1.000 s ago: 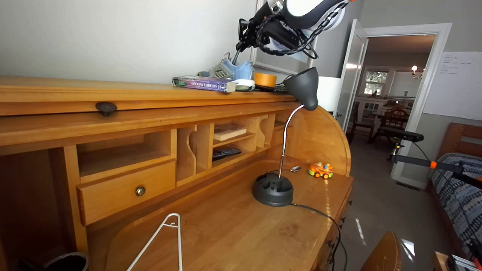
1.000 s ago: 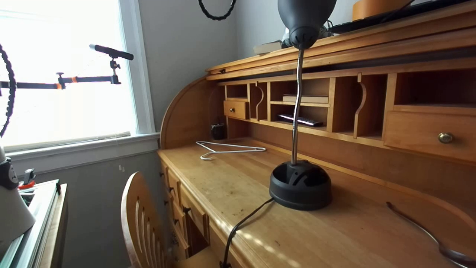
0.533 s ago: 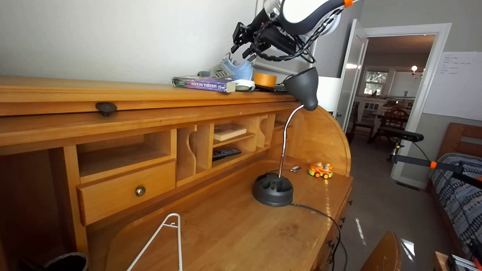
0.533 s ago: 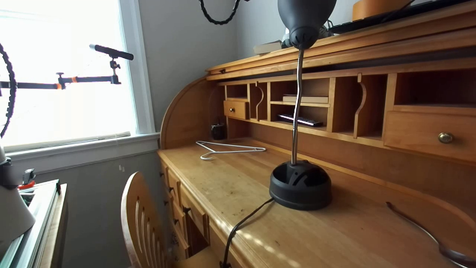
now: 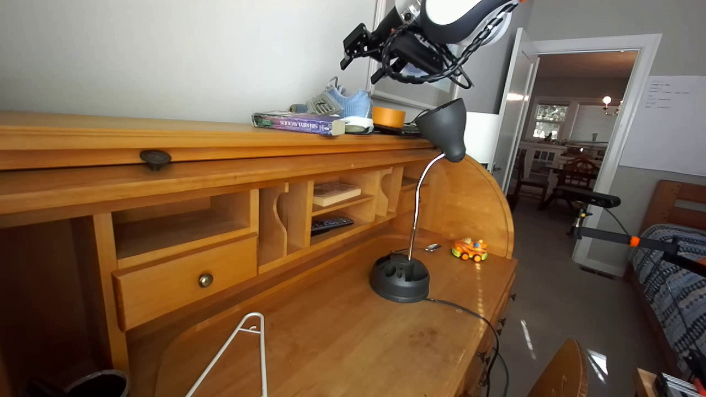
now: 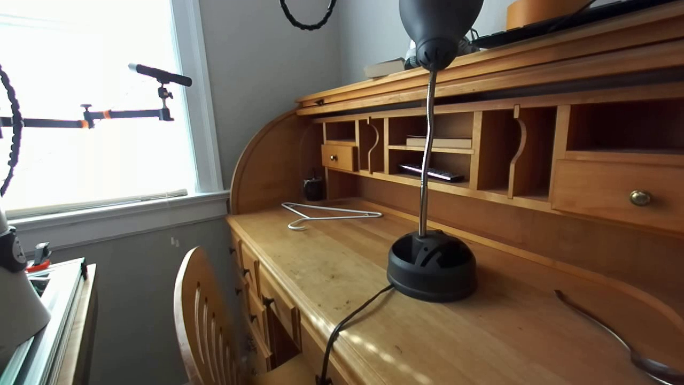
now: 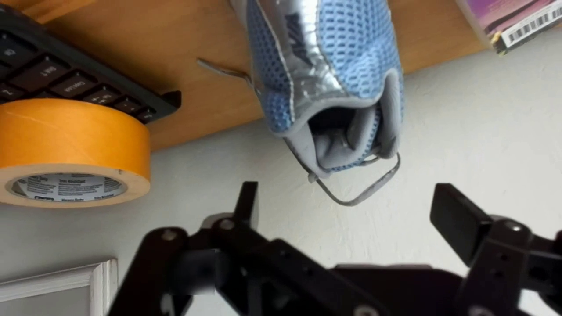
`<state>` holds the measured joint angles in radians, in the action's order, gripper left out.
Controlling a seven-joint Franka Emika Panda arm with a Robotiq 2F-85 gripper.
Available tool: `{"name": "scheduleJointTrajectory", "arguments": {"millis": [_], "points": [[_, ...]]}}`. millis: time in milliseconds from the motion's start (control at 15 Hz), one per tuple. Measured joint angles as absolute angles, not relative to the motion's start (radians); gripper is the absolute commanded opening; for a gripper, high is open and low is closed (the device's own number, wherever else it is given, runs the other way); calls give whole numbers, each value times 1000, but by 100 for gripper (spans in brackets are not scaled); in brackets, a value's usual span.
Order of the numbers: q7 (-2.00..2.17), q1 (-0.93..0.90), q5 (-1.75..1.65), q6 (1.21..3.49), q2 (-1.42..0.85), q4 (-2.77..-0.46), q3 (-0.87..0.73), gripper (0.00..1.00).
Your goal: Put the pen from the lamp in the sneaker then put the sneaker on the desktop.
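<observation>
Book (image 5: pixel 298 124) lies on upper shelf board (image 5: pixel 165 125), inverted spine reading "WOODS"; barcode (image 7: pixel 533 26) shows in wrist view. Print inside orange tape roll (image 7: pixel 74 140) too small to read surely. Arm (image 5: pixel 458 22) reaches in from above; gripper (image 7: pixel 347 204) hangs over sneaker (image 7: pixel 316 74), apart from it, pitched downward, jaws spread wide. Sneaker sits on that same board, between book and tape roll. Lamp (image 5: pixel 400 284) stands on desktop (image 5: pixel 331 331).

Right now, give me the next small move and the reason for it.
I would probably ease the gripper down toward the sneaker for a grasp: it hangs above with its fingers spread and nothing between them, while the sneaker sits on the upper board, not yet on the desktop. Whether the pen is inside, I cannot tell.
</observation>
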<state>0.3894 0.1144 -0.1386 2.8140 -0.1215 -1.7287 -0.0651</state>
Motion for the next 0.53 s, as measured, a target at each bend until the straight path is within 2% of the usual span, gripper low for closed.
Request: {"name": "scheduleJointTrajectory", "arguments": {"millis": [333,533], "points": [[383,114,-146,2811,-74,-1839,-64,100],[361,114,-155,2883,-65,-1906,-64,100]]}}
